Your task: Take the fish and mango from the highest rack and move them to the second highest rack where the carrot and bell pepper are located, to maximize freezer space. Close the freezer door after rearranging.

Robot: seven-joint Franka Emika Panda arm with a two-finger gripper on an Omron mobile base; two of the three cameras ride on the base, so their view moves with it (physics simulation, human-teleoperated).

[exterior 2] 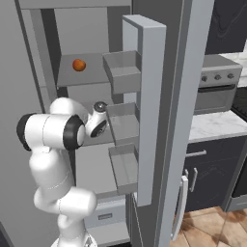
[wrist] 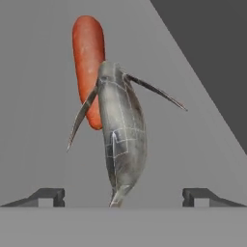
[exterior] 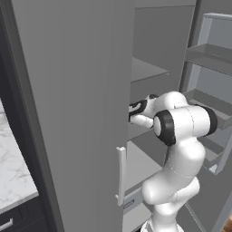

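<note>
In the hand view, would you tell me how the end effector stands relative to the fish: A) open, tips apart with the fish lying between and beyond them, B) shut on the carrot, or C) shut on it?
A: the end effector is open, tips wide apart, fish lying free.

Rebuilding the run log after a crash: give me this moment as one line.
gripper open, straddling fish tail | fish by carrot | mango on highest rack | freezer door open
</note>
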